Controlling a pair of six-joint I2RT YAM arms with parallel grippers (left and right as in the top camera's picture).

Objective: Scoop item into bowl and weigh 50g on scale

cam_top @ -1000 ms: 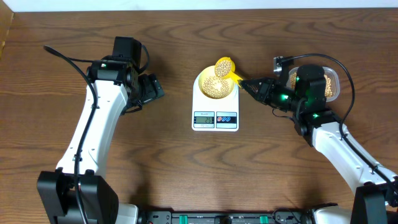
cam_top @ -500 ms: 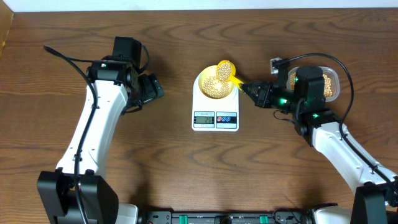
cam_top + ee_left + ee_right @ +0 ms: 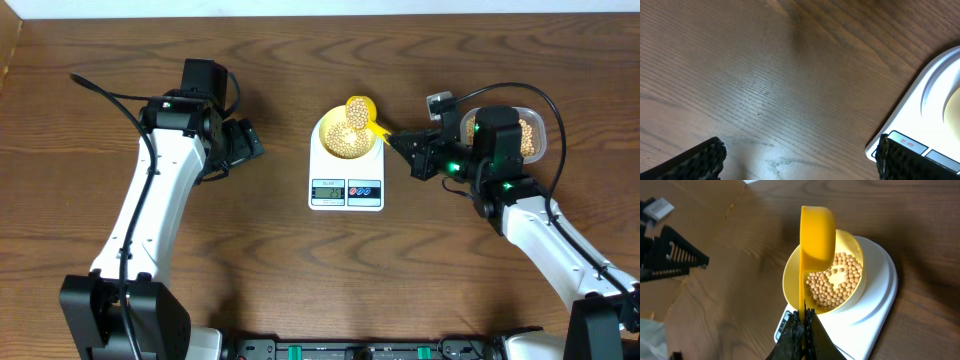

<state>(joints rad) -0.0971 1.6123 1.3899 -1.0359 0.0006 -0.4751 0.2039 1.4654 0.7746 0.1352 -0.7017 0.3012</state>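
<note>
Currently held tool: yellow scoop [image 3: 817, 230], clamped by its thin handle between the closed right fingers [image 3: 796, 336]; gripping the handle end keeps the fingers outside the bowl.
Scoop attitude: rolled onto its side, with the cup over the bowl's opening, so whatever leaves it lands inside and not on the platform.
Scoop contents: the overhead view shows tan inside the cup; it looks full of beans.
Scoop contact: whether it touches the bowl rim cannot be told.
Soybeans [image 3: 835, 282]: a layer covers the bowl floor.
Reserve stock: more beans lie in the clear tub [image 3: 535, 135] behind the right arm, well apart from the scale.
Bowl [image 3: 790, 277]: pale yellow and seated toward the back of the scale platform, which leaves the display uncovered.
Scale [image 3: 345, 172]: white, on the table [image 3: 280, 270] between the arms.
Display [image 3: 328, 190]: reads about 25.
Left fingers [image 3: 695, 160]: spread wide and holding nothing, above bare table just left of the scale; judged parked clear of the pour path.
Step in hand: judged to be metering beans toward the target weight.
Next move: calls for small tilts, since a few beans shift the reading.
Risk: beans may bounce over the rim, and a scoop resting on the bowl would falsify the weight.
</note>
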